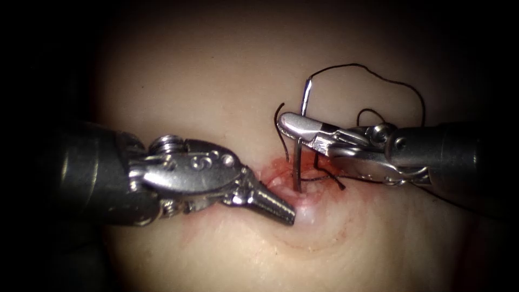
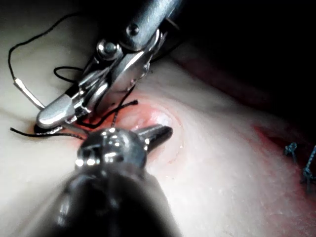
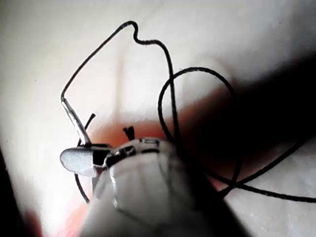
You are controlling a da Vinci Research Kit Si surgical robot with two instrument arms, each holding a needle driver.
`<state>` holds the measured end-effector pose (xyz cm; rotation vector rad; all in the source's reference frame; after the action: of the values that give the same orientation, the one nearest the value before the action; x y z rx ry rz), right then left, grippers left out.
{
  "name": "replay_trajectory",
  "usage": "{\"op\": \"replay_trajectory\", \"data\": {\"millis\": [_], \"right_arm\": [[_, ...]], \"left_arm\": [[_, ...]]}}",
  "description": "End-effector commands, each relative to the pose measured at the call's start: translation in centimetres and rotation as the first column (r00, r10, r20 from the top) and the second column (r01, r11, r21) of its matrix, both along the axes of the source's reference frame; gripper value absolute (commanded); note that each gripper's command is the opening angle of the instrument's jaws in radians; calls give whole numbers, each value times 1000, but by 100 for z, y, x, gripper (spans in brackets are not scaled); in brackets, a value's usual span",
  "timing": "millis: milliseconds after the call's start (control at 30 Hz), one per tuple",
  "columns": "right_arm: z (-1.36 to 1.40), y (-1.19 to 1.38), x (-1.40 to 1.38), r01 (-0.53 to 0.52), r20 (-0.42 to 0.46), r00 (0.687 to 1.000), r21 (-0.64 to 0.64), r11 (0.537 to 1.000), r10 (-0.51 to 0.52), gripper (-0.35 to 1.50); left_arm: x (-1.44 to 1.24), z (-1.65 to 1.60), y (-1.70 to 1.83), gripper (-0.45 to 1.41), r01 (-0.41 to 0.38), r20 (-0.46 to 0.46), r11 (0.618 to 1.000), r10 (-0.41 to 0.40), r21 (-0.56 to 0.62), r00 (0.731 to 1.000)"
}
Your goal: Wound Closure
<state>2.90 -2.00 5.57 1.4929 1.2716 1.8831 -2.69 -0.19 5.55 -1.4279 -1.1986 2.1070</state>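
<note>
pale tissue (image 1: 216, 70) is the biggest thing, with a red wet cut (image 1: 281, 172) in the middle. red fluid (image 1: 270, 174) sits around the cut.

next come the two tools. left tool (image 1: 281, 212) comes in low, on the left of the cut. its jaws are pressed together and hold nothing. its tip pushes down on the tissue just beside the cut, and the tissue dents a bit there.

right tool (image 1: 289, 127) reaches over the cut from the right. its jaws pinch the needle (image 1: 299, 157) at about the middle of its curve. one end of the needle goes down into the tissue at the cut. the other end sticks up above the jaws.

thread (image 1: 378, 73) runs from that top end in a big loose loop over to the right. short cut ends (image 1: 338, 183) lie by the cut.

to do this well, i think the right tool should hold the needle tight so it does not twist, and turn it along its curve, not drag it straight. the left tool should keep the tissue flat and stay off the thread.
</note>
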Motion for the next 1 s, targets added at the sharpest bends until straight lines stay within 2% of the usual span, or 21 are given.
{"op": "replay_trajectory", "data": {"millis": [33, 600, 1000], "right_arm": [[2, 0, 9, 0, -2, 1000, -1, 1000, 0, -35], [-7, -7, 14, 18, -10, 1000, 46, 999, -18, -35], [-12, -12, 17, 50, -50, 998, 94, 994, -45, -35]], "left_arm": [[-5, 5, -2, -45, -2, 3, 1000, 2, -11, 1000], [-8, 8, 0, -45, 3, 9, 999, -3, -34, 1000], [-8, 11, 0, -45, 6, 7, 999, -6, -38, 1000]]}}
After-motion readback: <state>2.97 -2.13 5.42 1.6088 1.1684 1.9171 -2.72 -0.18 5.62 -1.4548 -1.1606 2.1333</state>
